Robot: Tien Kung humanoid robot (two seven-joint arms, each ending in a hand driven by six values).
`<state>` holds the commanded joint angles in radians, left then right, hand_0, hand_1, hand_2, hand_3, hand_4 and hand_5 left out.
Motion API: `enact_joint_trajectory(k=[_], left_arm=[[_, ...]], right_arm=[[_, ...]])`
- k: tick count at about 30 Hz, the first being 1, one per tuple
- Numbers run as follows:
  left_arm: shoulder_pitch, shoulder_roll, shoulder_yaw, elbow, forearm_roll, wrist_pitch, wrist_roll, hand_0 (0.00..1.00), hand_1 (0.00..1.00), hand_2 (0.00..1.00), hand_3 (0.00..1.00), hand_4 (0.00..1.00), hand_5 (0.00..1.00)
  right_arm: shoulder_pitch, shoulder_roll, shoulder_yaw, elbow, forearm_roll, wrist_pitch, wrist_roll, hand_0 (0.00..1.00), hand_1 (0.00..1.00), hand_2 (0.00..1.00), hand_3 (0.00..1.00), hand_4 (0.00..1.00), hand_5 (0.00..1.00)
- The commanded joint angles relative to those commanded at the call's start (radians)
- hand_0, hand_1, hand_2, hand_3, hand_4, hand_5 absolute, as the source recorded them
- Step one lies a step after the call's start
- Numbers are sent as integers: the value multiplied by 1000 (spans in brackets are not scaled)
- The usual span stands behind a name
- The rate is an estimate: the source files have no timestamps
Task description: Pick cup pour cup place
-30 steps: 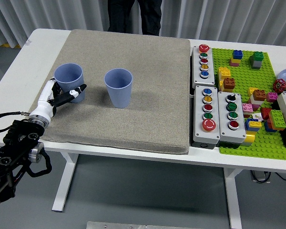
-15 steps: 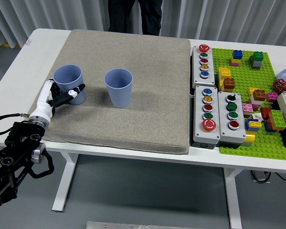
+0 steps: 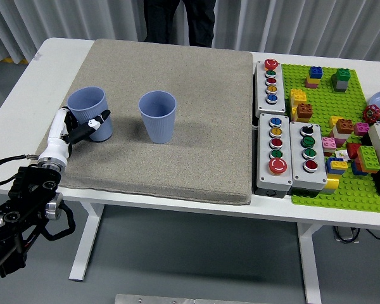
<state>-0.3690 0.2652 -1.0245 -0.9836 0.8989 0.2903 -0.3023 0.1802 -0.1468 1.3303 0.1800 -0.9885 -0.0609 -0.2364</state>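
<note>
Blue cup (image 3: 88,112) tilts in the left hand (image 3: 76,130), beside the other cup (image 3: 158,116).

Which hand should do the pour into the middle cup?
Left. The left hand is already wrapped around the left cup, tilted on the grey mat, with the middle cup just beside it. The right arm isn't in view.

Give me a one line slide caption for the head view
Left hand grips one blue cup on the gray mat, second cup standing beside.
</note>
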Motion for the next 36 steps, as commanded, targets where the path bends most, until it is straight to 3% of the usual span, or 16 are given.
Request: enact_joint_trajectory(k=[4, 11, 16, 20, 23, 36], left_arm=[[10, -1, -12, -23, 19, 6, 0, 537, 497, 534, 526, 855, 214], [39, 14, -59, -130, 126, 30, 20, 542, 497, 534, 526, 833, 184], [8, 87, -42, -271, 288, 89, 49, 547, 497, 542, 526, 816, 157], [-31, 137, -11, -323, 394, 95, 74, 549, 498, 542, 527, 813, 153], [-68, 164, 19, -338, 456, 93, 94, 549, 498, 542, 527, 813, 153], [-164, 198, 104, -302, 693, 80, 155, 551, 499, 544, 526, 810, 146]], right_arm=[[-4, 1, 1, 0, -2, 0, 0, 718, 678, 676, 635, 188, 506], [-10, 0, 0, 0, -3, 0, 1, 718, 678, 676, 635, 189, 505], [-8, -4, -3, 0, -3, 0, 2, 718, 680, 676, 634, 187, 499], [-7, -6, -8, 0, 6, -3, 5, 719, 680, 676, 634, 186, 496], [-5, -7, -13, 0, 17, -5, 7, 719, 680, 676, 634, 186, 496], [5, -10, -26, 0, 33, -8, 10, 718, 680, 676, 632, 181, 492]])
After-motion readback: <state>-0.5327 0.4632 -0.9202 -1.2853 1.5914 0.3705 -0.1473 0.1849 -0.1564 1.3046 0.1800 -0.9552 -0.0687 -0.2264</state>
